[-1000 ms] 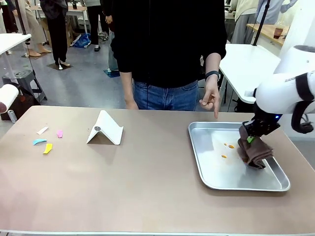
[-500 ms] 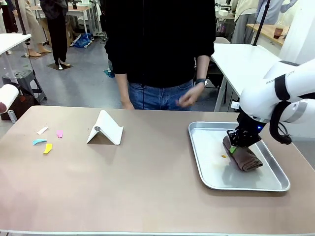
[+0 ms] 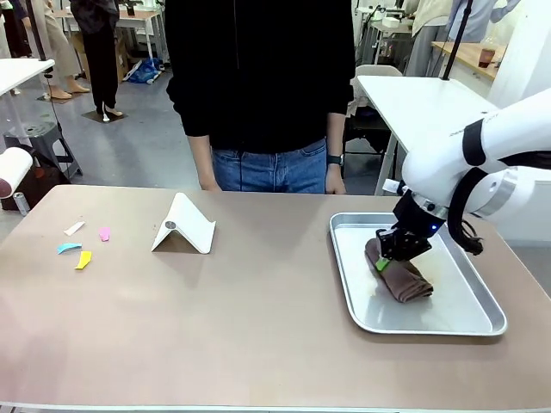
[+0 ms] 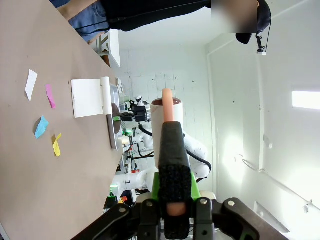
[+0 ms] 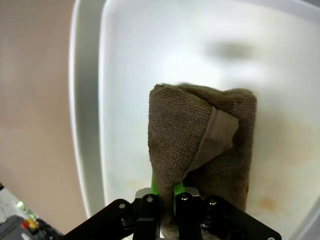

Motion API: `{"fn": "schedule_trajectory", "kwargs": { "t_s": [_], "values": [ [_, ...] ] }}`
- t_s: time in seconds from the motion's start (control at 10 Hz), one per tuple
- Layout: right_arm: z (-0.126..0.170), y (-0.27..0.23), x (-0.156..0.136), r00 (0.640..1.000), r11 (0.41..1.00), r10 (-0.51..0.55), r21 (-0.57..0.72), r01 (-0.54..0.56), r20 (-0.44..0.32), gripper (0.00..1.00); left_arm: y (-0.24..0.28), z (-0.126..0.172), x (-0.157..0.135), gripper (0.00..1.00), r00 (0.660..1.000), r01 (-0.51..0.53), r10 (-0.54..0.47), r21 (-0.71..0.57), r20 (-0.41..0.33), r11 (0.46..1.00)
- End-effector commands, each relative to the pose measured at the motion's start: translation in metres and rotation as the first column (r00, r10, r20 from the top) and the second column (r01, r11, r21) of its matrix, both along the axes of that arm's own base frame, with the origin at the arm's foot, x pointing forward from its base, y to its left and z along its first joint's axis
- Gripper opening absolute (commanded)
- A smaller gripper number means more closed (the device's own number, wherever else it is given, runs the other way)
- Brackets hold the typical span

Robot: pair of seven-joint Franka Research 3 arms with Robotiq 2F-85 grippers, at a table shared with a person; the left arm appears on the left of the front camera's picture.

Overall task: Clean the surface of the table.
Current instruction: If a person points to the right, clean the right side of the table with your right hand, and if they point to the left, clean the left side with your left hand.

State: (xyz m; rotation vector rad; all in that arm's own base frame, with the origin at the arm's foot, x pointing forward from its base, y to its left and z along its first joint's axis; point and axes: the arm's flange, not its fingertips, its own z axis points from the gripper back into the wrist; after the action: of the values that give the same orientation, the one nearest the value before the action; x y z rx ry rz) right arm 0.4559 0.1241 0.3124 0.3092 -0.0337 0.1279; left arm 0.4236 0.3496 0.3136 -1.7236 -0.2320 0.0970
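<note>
table [image 3: 215, 327]: smooth, matt beige-brown top with a thin pale edge.
tray [image 3: 461, 301]: silver metal, smooth, dull sheen; faint smeared staining on its floor.
towel [image 3: 406, 282]: brown terry cloth, rough looped pile, flat woven hem band.
right tool [image 3: 381, 263]: black hard plastic, green rubbery pads.
stand [image 3: 185, 225]: white, smooth, matt; card or plastic unclear.
slips [image 3: 83, 259]: thin coloured paper, matt.

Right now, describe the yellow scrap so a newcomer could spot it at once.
On the beige table, look at its left end, left of the white folded stand. The yellow scrap lies nearest the robot's edge, beside the blue scrap, with the pink scrap and white scrap beyond.
</note>
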Motion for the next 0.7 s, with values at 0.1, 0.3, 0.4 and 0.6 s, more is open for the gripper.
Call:
{"fn": "schedule_trajectory", "kwargs": {
  "t_s": [0.1, 0.3, 0.4, 0.6],
  "values": [
    [-0.009, 0.022, 0.001, 0.997, 0.997, 0.079, 0.019, -0.079, 0.003, 0.1, -0.002, 0.004, -0.005, 0.0, 1.0, -0.002, 0.002, -0.001, 0.018, 1.0],
    [-0.009, 0.024, -0.001, 0.995, 0.996, 0.085, -0.024, -0.084, 0.045, 0.1, -0.002, 0.004, -0.005, 0.0, 1.0, -0.002, 0.002, -0.001, 0.018, 1.0],
    [-0.01, 0.019, 0.002, 0.996, 0.997, 0.063, -0.049, -0.06, 0.056, 0.1, -0.002, 0.004, -0.005, 0.0, 1.0, -0.002, 0.002, -0.001, 0.018, 1.0],
    [-0.013, 0.005, 0.004, 0.997, 0.996, 0.018, -0.088, -0.011, 0.075, 0.1, -0.002, 0.004, -0.005, 0.0, 1.0, -0.002, 0.002, -0.001, 0.018, 1.0]
  ]
}}
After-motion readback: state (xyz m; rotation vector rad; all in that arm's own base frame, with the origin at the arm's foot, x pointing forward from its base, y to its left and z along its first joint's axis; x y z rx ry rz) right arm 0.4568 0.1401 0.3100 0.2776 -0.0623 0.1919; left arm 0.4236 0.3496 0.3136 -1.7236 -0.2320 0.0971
